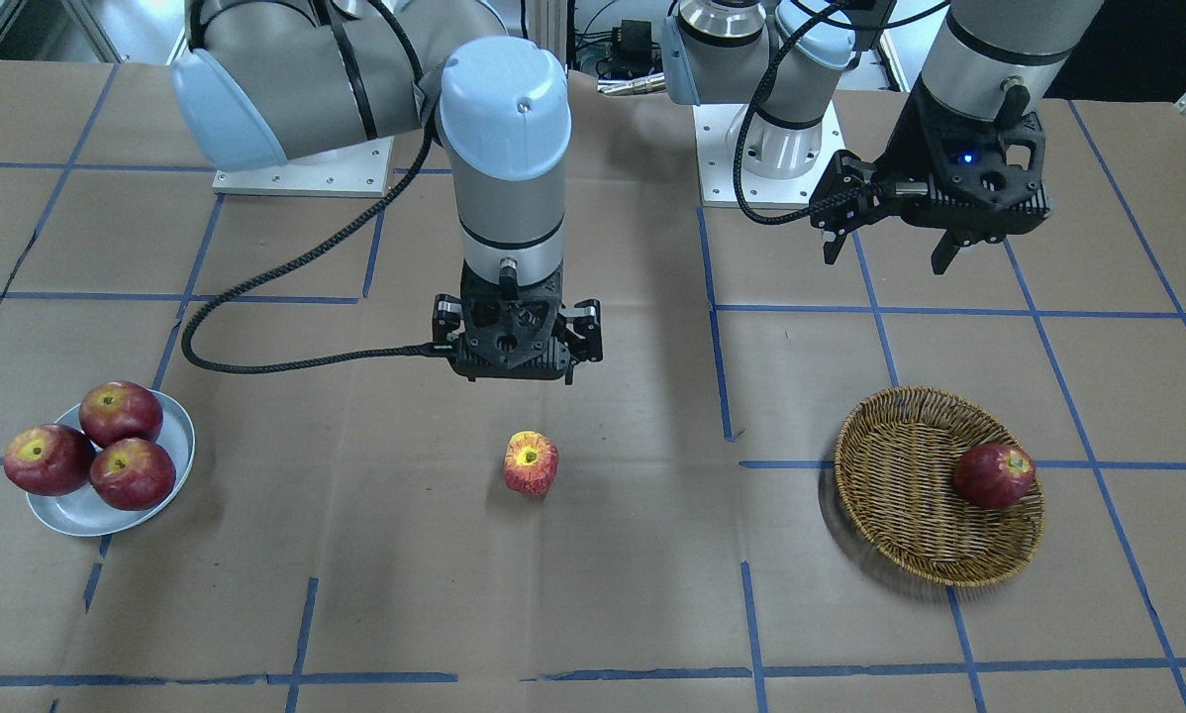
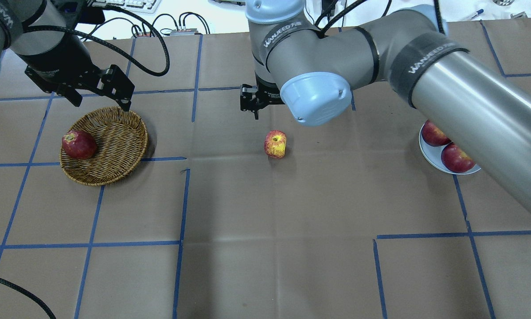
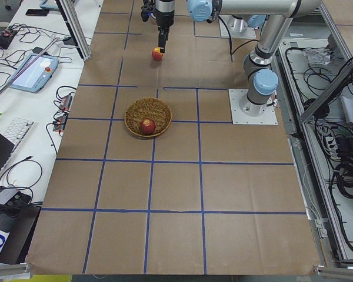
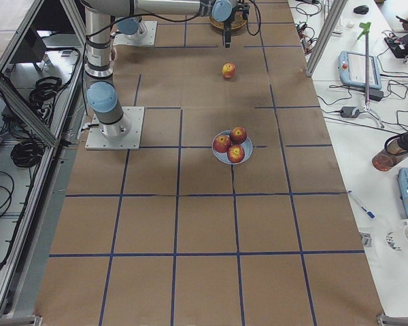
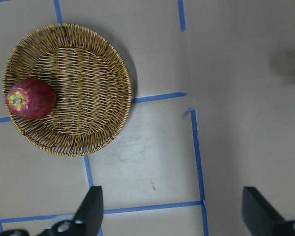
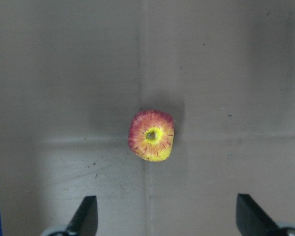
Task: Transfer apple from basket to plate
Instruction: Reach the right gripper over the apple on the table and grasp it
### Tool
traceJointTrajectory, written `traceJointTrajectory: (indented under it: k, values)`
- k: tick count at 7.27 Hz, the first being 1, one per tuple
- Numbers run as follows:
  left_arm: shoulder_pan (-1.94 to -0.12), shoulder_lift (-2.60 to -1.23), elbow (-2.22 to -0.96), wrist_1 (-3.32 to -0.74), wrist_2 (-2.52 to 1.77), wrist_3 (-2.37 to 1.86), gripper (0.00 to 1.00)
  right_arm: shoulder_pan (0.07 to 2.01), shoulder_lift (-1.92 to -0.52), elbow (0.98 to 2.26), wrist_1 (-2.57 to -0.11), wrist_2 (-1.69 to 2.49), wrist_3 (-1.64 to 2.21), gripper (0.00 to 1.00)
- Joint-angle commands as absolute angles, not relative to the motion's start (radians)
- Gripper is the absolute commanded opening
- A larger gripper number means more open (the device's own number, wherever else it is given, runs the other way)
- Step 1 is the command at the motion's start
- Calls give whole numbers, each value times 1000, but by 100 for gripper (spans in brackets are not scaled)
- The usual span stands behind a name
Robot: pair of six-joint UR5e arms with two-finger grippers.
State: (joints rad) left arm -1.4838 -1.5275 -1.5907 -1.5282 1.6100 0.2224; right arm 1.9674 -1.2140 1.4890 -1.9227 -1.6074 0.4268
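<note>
The small light-red apple [image 1: 531, 463] with yellow streaks stands on the bare table at mid-table, outside both containers; it also shows in the overhead view [image 2: 275, 144] and the right wrist view [image 6: 151, 135]. My right gripper [image 1: 516, 376] hangs above it, slightly to the robot's side, open and empty, with both fingers [image 6: 86, 216] wide apart. The wicker basket [image 1: 900, 495] holds one dark red apple [image 1: 994, 475]. My left gripper [image 1: 887, 259] is open and empty, raised beside the basket [image 5: 83, 93]. The white plate [image 1: 78, 510] sits at the other end.
Three dark glossy red apples [image 1: 133, 473] fill most of the plate. The right arm's long grey links [image 2: 469, 88] reach over the plate's side of the table and hide part of the plate [image 2: 429, 155] in the overhead view. Blue tape lines cross the brown table cover.
</note>
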Motion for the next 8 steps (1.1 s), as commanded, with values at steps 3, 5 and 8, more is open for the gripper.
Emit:
traceJointTrajectory:
  k: [3,5,8]
  values:
    - [-1467,-1479,-1603,-1528,1606,224,99,1973,-1088,1557,-2079,-1630,423,100]
    - [-1454,-1479,-1605,-1528,1602,224,99,1973,-1051,1610,-2189,-1649,423,100]
    - [-1454,-1471,-1579,-1525,1595,222,99,1974,-993,1621,-2267,-1649,428,100]
